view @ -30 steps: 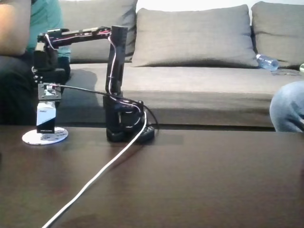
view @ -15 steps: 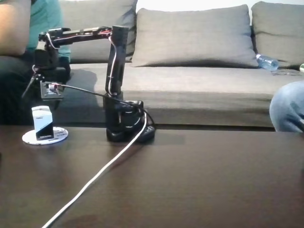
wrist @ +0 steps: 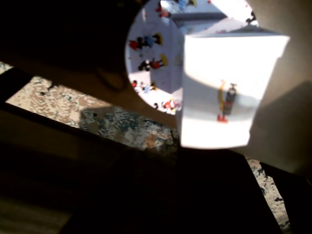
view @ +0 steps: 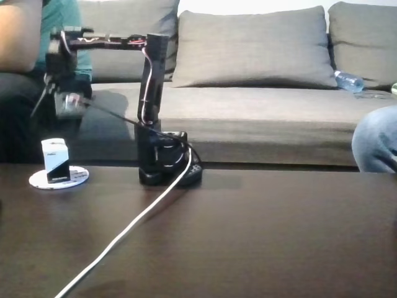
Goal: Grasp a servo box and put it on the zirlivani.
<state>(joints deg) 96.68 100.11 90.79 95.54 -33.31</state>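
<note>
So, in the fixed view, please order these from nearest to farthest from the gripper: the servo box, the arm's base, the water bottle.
Measured from the gripper, at upper left:
1. The servo box, just below it, standing on the zirlivani.
2. The arm's base, to its right on the table.
3. The water bottle, far right on the sofa.

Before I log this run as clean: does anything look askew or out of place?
Nothing stands out. The servo box stands upright on the zirlivani, with the disc's rim showing around it. The gripper hangs above, clear of the box.
</note>
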